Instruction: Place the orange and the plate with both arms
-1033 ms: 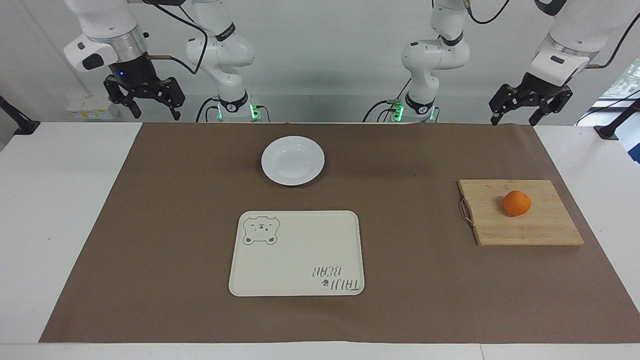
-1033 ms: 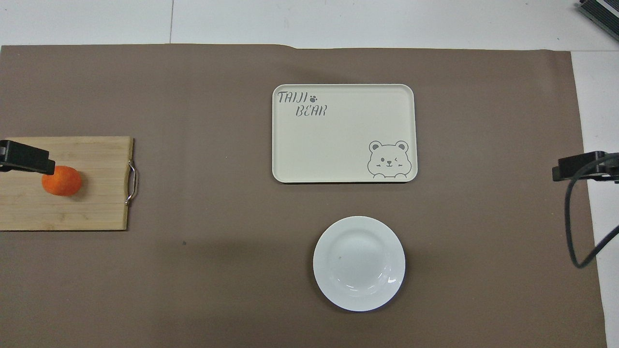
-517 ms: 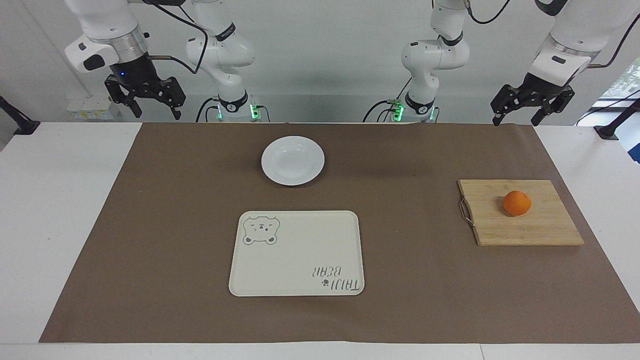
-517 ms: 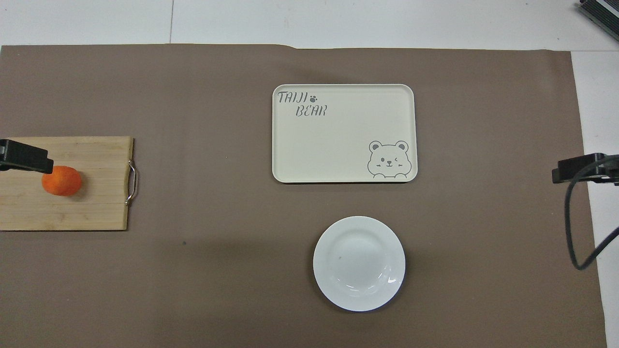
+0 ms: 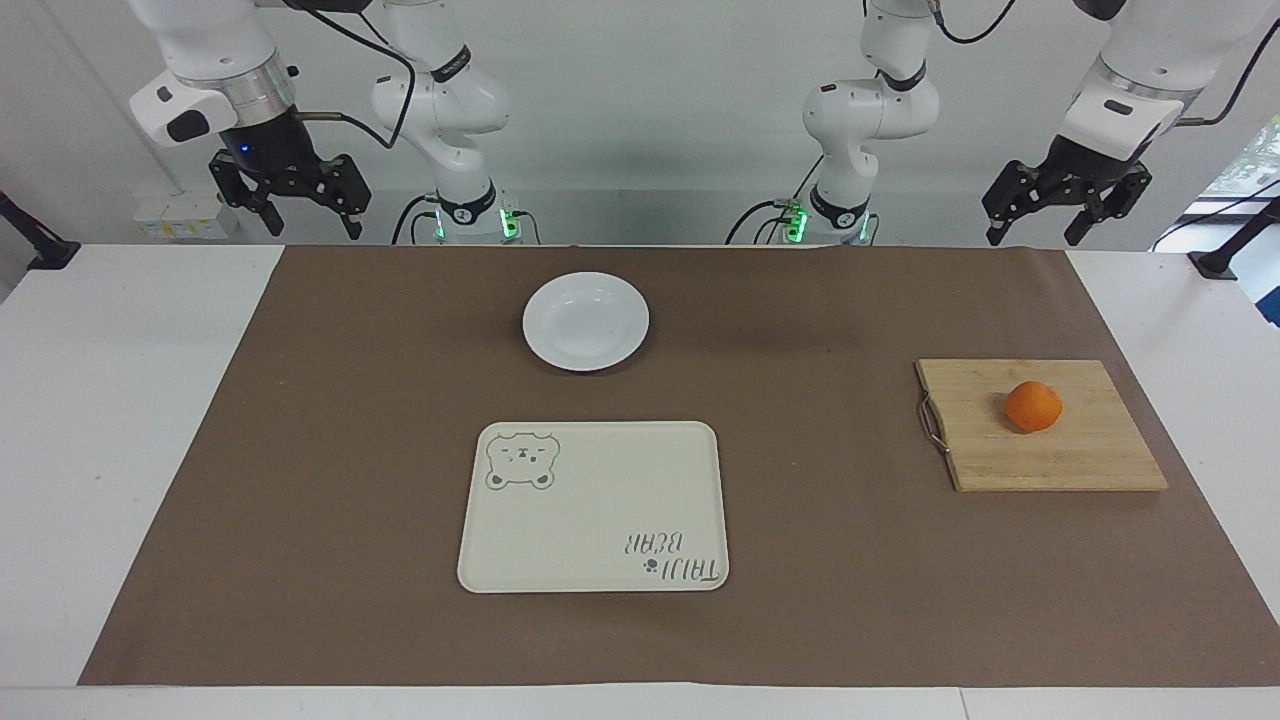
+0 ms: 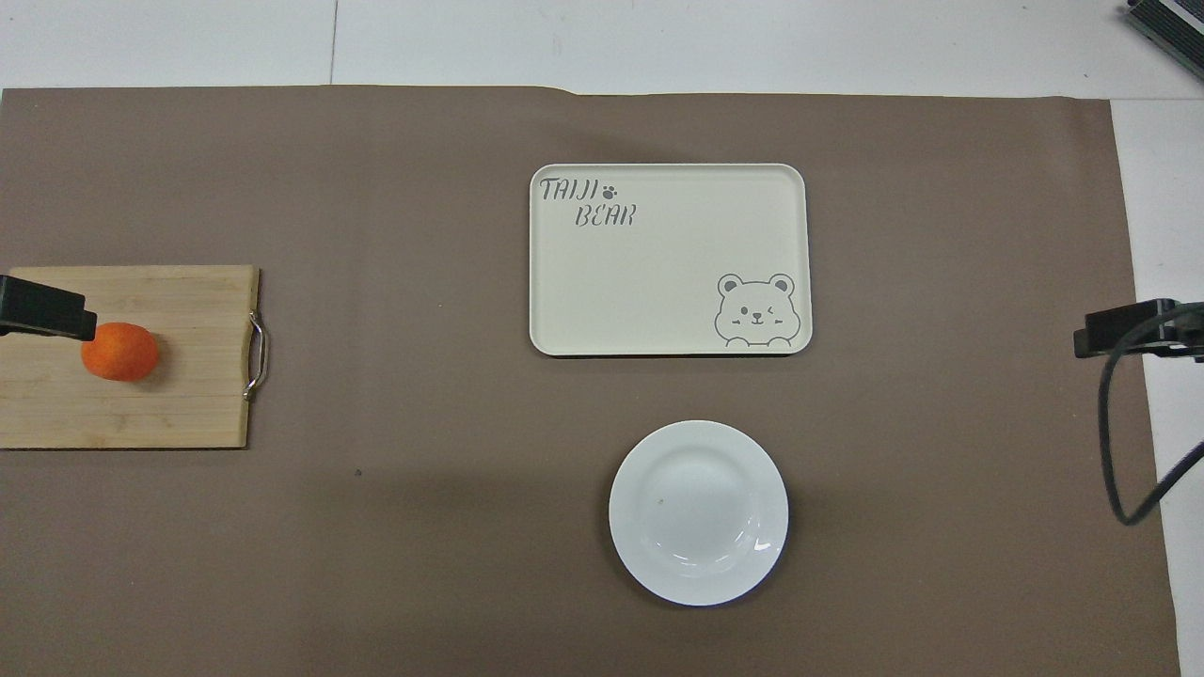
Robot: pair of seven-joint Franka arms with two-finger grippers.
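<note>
Up high, left gripper (image 5: 1063, 210) with fingers (image 5: 994, 232) spread, gripping nothing, hanging over the brown mat (image 5: 830, 560), about midway front to back, at the left arm's end of the counter (image 5: 110, 400). Likewise raised, right gripper (image 5: 288, 197) with fingers (image 5: 270, 220) spread and empty, over the mat, about midway front to back, at the right arm's end. Only dark tips of both showing at the side edges of the overhead view.

Resting on a wooden cutting board (image 5: 1050, 455): the orange (image 5: 1033, 406), near the board's middle, apart from both grippers. Metal handle (image 5: 931, 424) on the board's edge facing the middle of the counter.

On the mat in the overhead view: the plate (image 6: 698, 512) at 6 o'clock from the cream tray (image 6: 658, 273), nearer the robots, with a gap of bare mat between. Cutting board well apart at roughly 9 o'clock from the tray, toward the left arm's end. Bear drawing (image 6: 754, 311) in the tray's corner closest to the plate, lettering (image 6: 588, 203) in the corner diagonal to it. Nothing lying on plate or tray.
</note>
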